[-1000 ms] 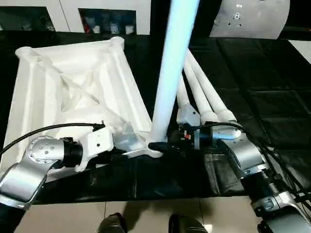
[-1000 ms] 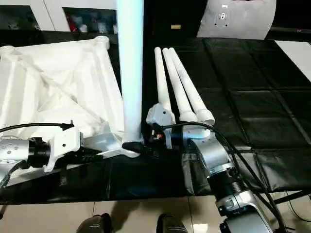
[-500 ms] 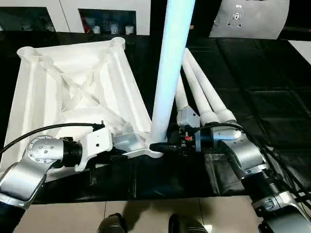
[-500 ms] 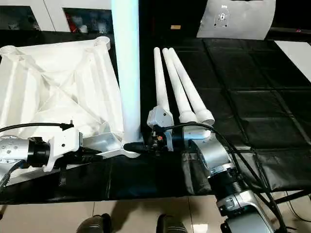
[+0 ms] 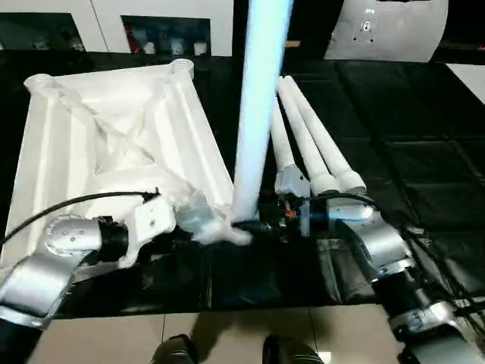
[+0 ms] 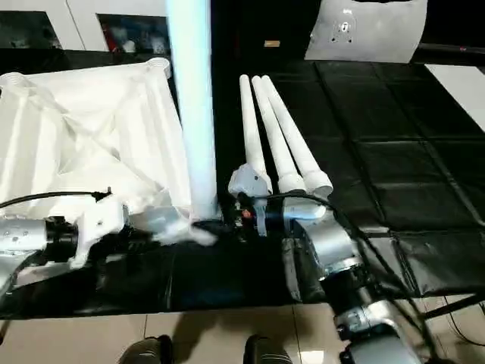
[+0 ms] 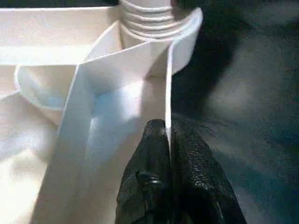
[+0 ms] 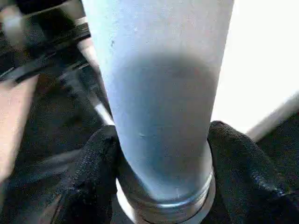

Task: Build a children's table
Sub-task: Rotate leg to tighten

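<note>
A black padded mat carries the upturned white tabletop at its left and three loose legs mid-mat.

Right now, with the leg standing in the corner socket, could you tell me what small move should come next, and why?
Probably keep turning the upright leg with the right gripper, shut around its base. In the left wrist view, thread rings on the leg end show above the corner socket, so it seems not fully seated. The left gripper, shut on the tabletop's rim, can brace the tabletop.
</note>
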Controlling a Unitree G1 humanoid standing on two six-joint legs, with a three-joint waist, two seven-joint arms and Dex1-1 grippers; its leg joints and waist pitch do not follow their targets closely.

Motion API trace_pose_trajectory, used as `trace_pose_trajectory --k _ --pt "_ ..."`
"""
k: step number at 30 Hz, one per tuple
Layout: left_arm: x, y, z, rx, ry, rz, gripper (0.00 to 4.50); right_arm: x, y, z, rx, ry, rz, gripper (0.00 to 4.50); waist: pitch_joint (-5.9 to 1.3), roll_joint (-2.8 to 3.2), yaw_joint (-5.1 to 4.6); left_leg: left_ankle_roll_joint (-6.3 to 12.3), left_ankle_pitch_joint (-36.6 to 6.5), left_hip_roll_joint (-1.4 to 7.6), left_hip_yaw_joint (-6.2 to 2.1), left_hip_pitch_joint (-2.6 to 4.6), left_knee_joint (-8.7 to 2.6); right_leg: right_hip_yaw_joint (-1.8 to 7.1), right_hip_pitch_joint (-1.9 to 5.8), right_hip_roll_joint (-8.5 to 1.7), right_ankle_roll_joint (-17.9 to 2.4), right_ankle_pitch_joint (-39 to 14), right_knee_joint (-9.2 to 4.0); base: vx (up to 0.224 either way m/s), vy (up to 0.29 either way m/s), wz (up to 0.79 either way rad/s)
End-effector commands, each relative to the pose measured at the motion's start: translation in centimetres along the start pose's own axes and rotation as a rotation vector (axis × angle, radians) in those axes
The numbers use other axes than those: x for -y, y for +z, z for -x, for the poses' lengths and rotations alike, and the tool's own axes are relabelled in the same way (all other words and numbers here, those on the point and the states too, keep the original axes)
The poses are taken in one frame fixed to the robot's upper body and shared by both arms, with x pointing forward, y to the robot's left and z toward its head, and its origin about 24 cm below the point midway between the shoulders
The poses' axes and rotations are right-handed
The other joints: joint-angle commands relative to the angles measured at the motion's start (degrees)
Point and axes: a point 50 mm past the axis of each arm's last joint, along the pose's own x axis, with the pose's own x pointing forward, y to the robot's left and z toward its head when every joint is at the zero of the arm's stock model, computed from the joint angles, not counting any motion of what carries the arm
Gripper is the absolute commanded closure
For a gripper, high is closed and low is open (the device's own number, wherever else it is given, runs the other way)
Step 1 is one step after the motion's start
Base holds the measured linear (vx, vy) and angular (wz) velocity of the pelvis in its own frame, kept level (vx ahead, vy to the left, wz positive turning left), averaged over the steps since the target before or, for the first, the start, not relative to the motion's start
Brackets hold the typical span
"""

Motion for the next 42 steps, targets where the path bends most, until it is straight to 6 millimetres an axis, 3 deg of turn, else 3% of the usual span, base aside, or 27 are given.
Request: trace_pose_trajectory --k 1,3,6,7,9,11,12,14,15,17,20,23,24,29,30,37,40,42 --pt "0.8 1.9 -1.1 0.077 0.072 0.033 4.5 -0.9 -1.5 -1.9 -0.03 -0.08 -0.088 1.94 -3.34 0.73 -0.27 -1.47 -16.2 1.25 -0.91 0.93 -3.92 1.27 2.67 -2.84 -10.1 -19.6 -4.39 0.0 0.0 0.0" --pt "0.8 2.5 -1.7 0.103 0.132 0.072 4.5 -1.0 -1.4 -2.8 -0.006 -0.139 -0.131 1.94 -3.41 0.74 -0.75 -2.07 -17.3 1.38 -0.85 1.29 -3.89 1.42 2.1 -2.64 -9.2 -20.3 -4.65 0.0 0.0 0.0" --pt "1.2 3.6 -2.8 0.144 0.234 0.137 4.5 -1.3 -1.2 -4.6 0.034 -0.238 -0.217 1.94 -3.45 0.65 -1.27 -1.74 -17.2 1.22 -0.99 1.11 -3.78 1.35 2.13 -2.52 -8.8 -19.5 -4.83 0.0 0.0 0.0" --pt "1.5 4.7 -3.9 0.178 0.313 0.178 4.5 -1.5 -0.7 -5.9 0.071 -0.31 -0.284 1.94 -3.49 0.35 -1.43 -1.2 -16.7 1.16 -0.81 1.05 -3.62 1.46 2.07 -2.43 -8.6 -18.1 -4.82 0.0 0.0 0.0" --pt "1.5 6.1 -5.1 0.223 0.397 0.22 4.5 -1.3 -0.2 -7.0 0.1 -0.406 -0.375 1.95 -3.57 0.44 -1.52 -0.86 -16.4 1.09 -0.82 1.06 -3.49 1.45 2.02 -2.37 -8.1 -17.8 -4.86 0.0 0.0 0.0" --pt "1.5 6.5 -5.4 0.231 0.411 0.229 4.5 -1.2 -0.1 -7.2 0.103 -0.43 -0.39 1.95 -3.78 0.5 -1.44 -0.63 -15.0 0.97 -0.79 0.97 -3.47 1.33 2.13 -2.24 -8.0 -15.7 -4.62 0.0 0.0 0.0" --pt "1.6 6.9 -5.6 0.241 0.403 0.221 4.5 -1.2 0.0 -7.3 0.112 -0.432 -0.374 1.65 -3.85 0.16 -1.11 0.59 -13.1 0.96 -0.56 0.91 -3.29 1.4 2.13 -2.18 -8.3 -11.6 -4.4 0.0 0.0 0.0" --pt "1.6 7.1 -5.6 0.238 0.393 0.204 4.5 -1.2 0.1 -7.3 0.11 -0.433 -0.355 1.65 -4.12 0.24 -0.92 1.96 -9.8 0.85 -0.43 0.78 -3.07 1.29 2.44 -2.02 -9.1 -5.8 -3.92 0.0 0.0 0.0" --pt "1.5 7.0 -5.6 0.224 0.388 0.181 4.5 -1.0 -0.1 -7.1 0.109 -0.441 -0.352 1.31 -4.2 0.09 -0.81 2.96 -7.9 0.8 -0.34 0.67 -2.94 1.27 2.62 -1.98 -9.7 -2.5 -3.58 0.0 0.0 0.0" --pt "1.2 6.6 -5.3 0.201 0.383 0.155 4.5 -0.6 -0.2 -6.6 0.109 -0.463 -0.348 1.24 -4.16 0.34 -0.69 3.8 -6.5 0.8 -0.33 0.62 -2.94 1.14 2.75 -2.0 -10.5 0.1 -3.37 0.0 0.0 0.0" --pt "0.9 6.5 -5.2 0.189 0.382 0.146 4.5 0.1 0.1 -5.9 0.12 -0.496 -0.302 0.9 -3.94 0.54 -0.63 3.09 -8.8 0.97 -0.31 0.81 -3.1 1.08 2.67 -2.18 -10.9 -3.3 -3.74 0.0 0.0 0.0" --pt "0.7 6.4 -5.1 0.182 0.384 0.134 4.5 0.8 0.6 -5.0 0.137 -0.526 -0.236 0.59 -3.84 0.68 -0.6 1.25 -11.7 1.03 -0.45 0.96 -3.33 1.07 2.51 -2.25 -9.8 -8.3 -4.14 0.0 0.0 0.0" --pt "0.5 6.3 -5.2 0.179 0.386 0.133 4.5 1.0 0.7 -4.7 0.138 -0.539 -0.216 0.59 -3.99 0.88 -0.55 1.03 -11.6 1.01 -0.49 1.0 -3.29 1.07 2.57 -2.24 -9.7 -8.1 -4.06 0.0 0.0 0.0" --pt "-0.7 5.8 -5.4 0.145 0.42 0.122 4.5 1.7 2.2 -2.3 0.226 -0.541 -0.2 0.07 -4.27 0.69 0.18 1.83 -9.1 0.92 -0.3 1.08 -3.05 1.18 2.74 -2.01 -9.5 -3.3 -3.69 0.0 0.0 0.0" --pt "-1.1 5.6 -5.4 0.137 0.442 0.128 4.5 1.8 2.4 -1.9 0.229 -0.541 -0.173 0.07 -4.41 1.02 0.19 1.81 -8.3 0.87 -0.45 0.89 -3.06 1.11 2.98 -2.09 -9.8 -2.4 -3.52 0.0 0.0 0.0" --pt "-3.6 6.0 -6.1 0.153 0.489 0.13 4.5 2.4 4.3 1.1 0.291 -0.592 -0.124 0.07 -4.59 0.67 0.32 2.21 -7.6 0.61 -0.29 0.9 -2.81 1.19 3.1 -2.03 -10.3 -2.2 -3.66 0.0 0.0 0.0" --pt "-4.7 6.6 -6.7 0.176 0.503 0.135 4.5 2.3 4.6 1.6 0.283 -0.613 -0.118 0.07 -4.71 0.64 0.33 2.03 -7.2 0.69 -0.42 0.75 -2.84 1.13 3.29 -2.24 -10.6 -2.2 -3.55 0.0 0.0 0.0" --pt "-5.4 7.0 -7.0 0.214 0.497 0.176 4.5 2.1 4.6 1.7 0.275 -0.611 -0.128 0.07 -4.77 0.74 0.4 2.08 -6.9 0.57 -0.3 1.02 -2.74 1.19 3.16 -2.05 -10.7 -1.7 -3.63 0.0 0.0 0.0"
